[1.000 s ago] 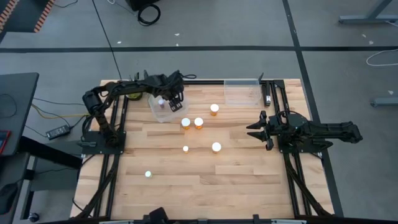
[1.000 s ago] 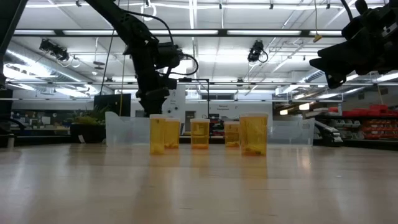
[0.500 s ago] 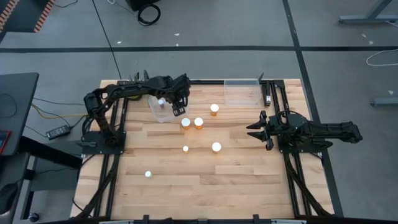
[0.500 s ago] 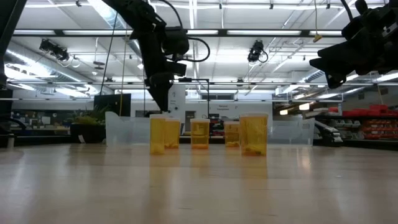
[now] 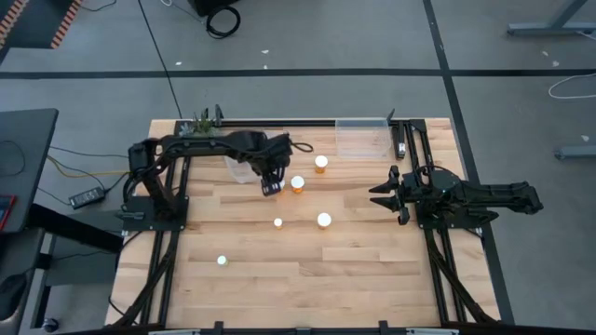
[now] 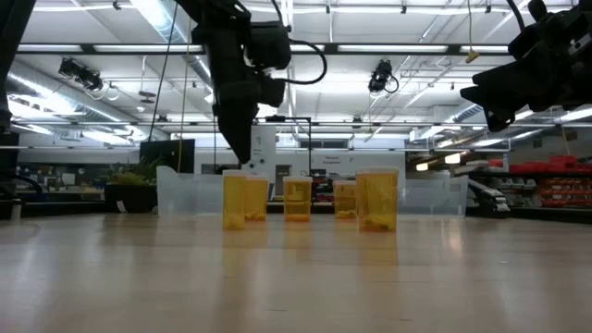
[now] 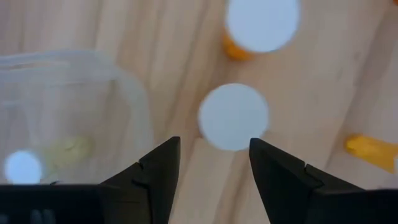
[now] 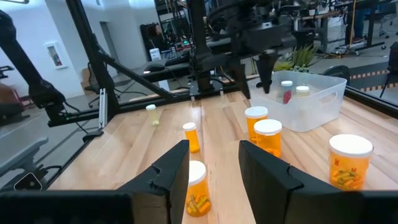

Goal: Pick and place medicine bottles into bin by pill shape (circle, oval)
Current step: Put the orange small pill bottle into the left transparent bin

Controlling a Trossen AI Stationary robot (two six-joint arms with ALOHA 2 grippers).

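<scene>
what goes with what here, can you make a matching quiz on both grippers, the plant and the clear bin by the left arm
1 left gripper
2 right gripper
3 green plant
4 clear bin

a far left table corner
b over a white-capped bottle
c bottles inside
d table's right side, holding nothing

Pairs: 1-b, 2-d, 3-a, 4-c

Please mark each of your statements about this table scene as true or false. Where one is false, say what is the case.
1. The left tool hovers open above a round white bottle cap. True.
2. The right tool grips an orange translucent bottle. False: it holds nothing and waits at the table's right side.
3. The clear plastic bin near the left arm is empty. False: white-capped bottles stand inside it.
4. A small green plant stands at a table corner near the left arm. True.
</scene>
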